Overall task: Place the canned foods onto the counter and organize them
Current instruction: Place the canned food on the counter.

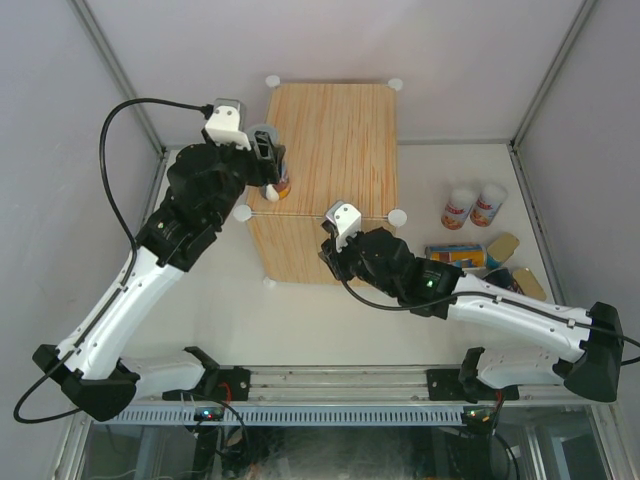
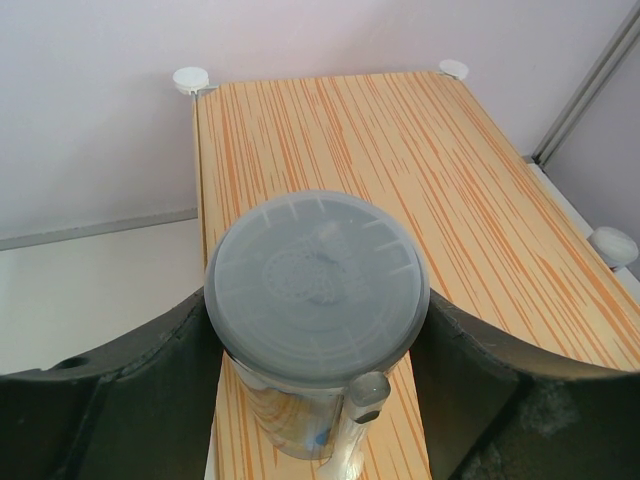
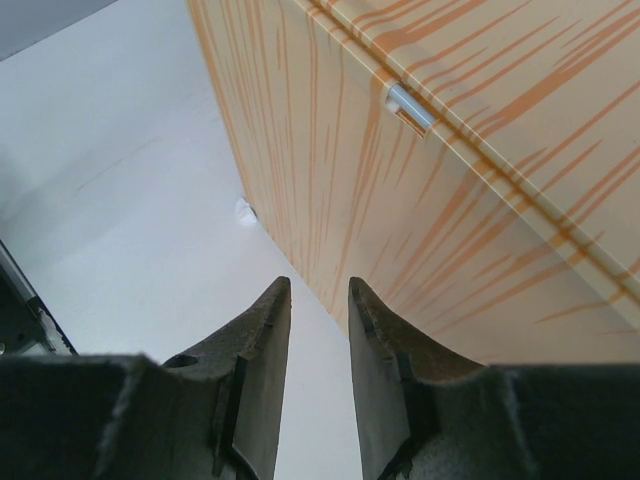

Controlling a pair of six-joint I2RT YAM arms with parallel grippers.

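One tall blue-orange cylinder with a grey lid (image 2: 318, 270) is at the left rim of the light wood-grain counter (image 2: 420, 150), pinched between the left gripper's (image 2: 316, 325) jaws. A skewed release could tip it over that rim. The right gripper (image 3: 318, 290) hangs by the counter's front face, jaws slightly parted, empty.

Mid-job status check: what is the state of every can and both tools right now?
left tool: shut on the tall can.
tall can: upright, lid on, at the counter's left edge.
right tool: slightly open, empty, beside the counter.
short cans: upright on the table.
second tall can: lying on its side on the table.
flat tins: lying flat on the table.
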